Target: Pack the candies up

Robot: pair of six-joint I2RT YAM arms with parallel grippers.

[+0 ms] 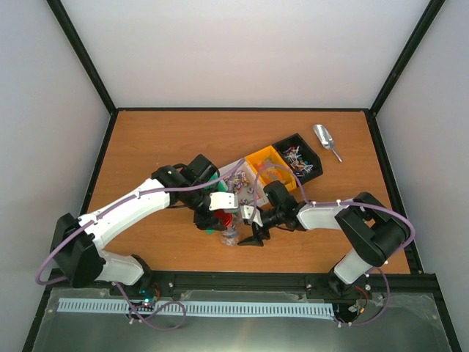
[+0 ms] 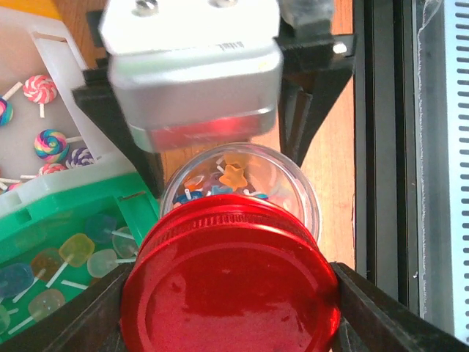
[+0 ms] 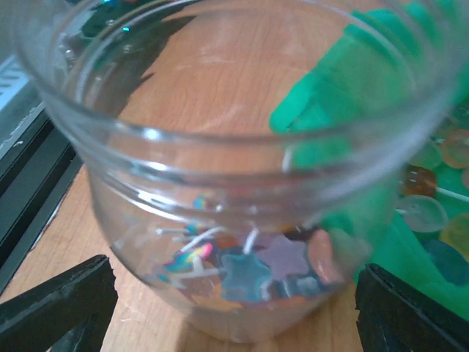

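A clear jar stands on the wooden table with star and lollipop candies at its bottom. My right gripper is open, with one finger on each side of the jar's base and a small gap to the glass. My left gripper is shut on the red lid, which it holds over the back left part of the jar. In the top view the lid sits just above the jar, between the left gripper and the right gripper. The jar's mouth is uncovered.
A green bin of translucent sweets and a white bin of swirl lollipops lie behind the jar, the green one more to the left. An orange bin, a black bin and a silver scoop sit farther back right. The black front rail runs close by.
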